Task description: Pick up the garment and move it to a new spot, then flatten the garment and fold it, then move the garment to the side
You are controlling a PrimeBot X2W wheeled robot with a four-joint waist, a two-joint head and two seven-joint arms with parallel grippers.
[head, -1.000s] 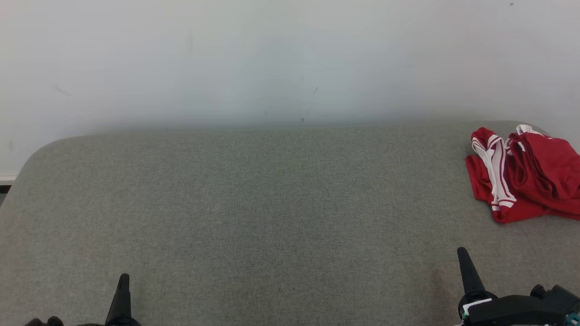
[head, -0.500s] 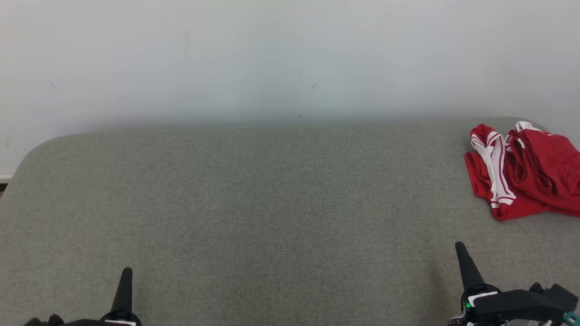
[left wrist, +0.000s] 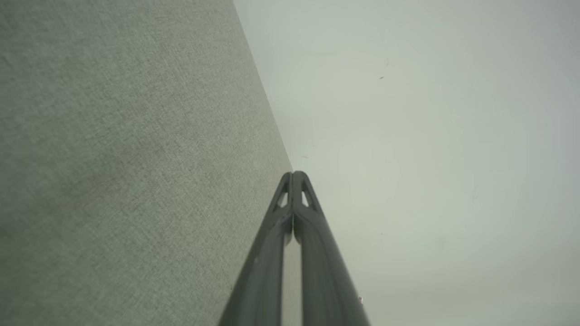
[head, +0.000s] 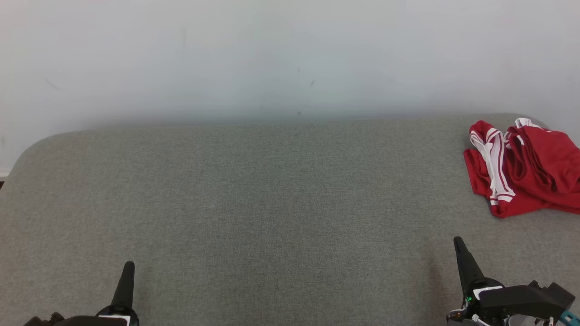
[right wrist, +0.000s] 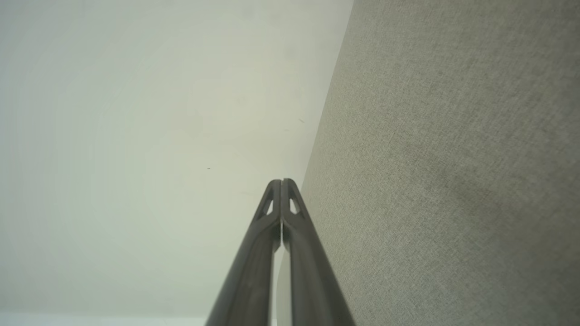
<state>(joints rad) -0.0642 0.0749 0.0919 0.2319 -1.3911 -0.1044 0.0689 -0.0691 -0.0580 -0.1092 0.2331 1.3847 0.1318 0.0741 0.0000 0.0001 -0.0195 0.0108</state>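
Observation:
The garment (head: 525, 170) is red with white stripes and lies crumpled at the far right of the grey padded surface (head: 272, 203), partly cut by the head view's right edge. My right gripper (head: 458, 243) is shut at the lower right, well short of the garment, nothing in it. At the lower left my left gripper (head: 129, 266) is shut and empty too. In the left wrist view the left gripper (left wrist: 293, 174) has its fingers pressed together, and the right gripper (right wrist: 282, 182) looks the same in the right wrist view.
A pale wall (head: 290, 54) rises straight behind the padded surface. The surface's rounded far left corner (head: 31, 147) drops off to the floor. Both wrist views look along the surface (left wrist: 127, 158) toward the wall (right wrist: 136, 136).
The head view has tilted down a little, so everything sits slightly higher in the picture. More of both grippers shows. The garment has not moved on the surface.

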